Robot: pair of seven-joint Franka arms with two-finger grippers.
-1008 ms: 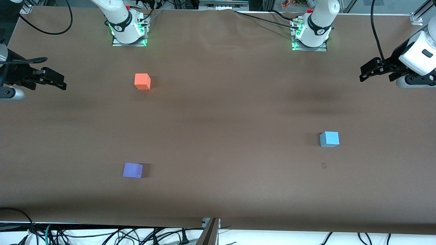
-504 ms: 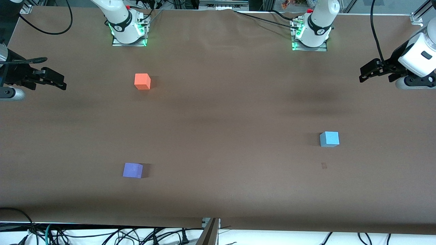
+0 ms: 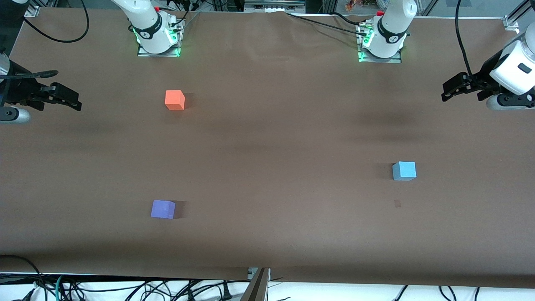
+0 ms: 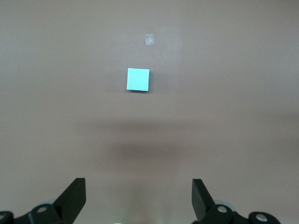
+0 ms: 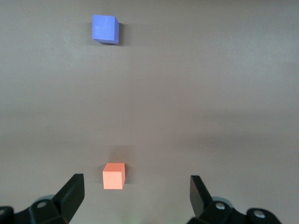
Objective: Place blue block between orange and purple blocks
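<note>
- blue block (image 3: 404, 170) sits alone toward the left arm's end of the table
- orange block (image 3: 174, 100) and purple block (image 3: 163, 209) toward the right arm's end, well apart
- left gripper (image 3: 448, 90) and right gripper (image 3: 72, 100) both wide, empty, up over the table ends

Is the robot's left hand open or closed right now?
Open. The left gripper shows its two fingers spread wide with nothing between them, the blue block lying untouched on the table.

No writing I can make out anywhere here: the cubes are plain-faced, and the small dark marks on the arm bases are too tiny to read.
</note>
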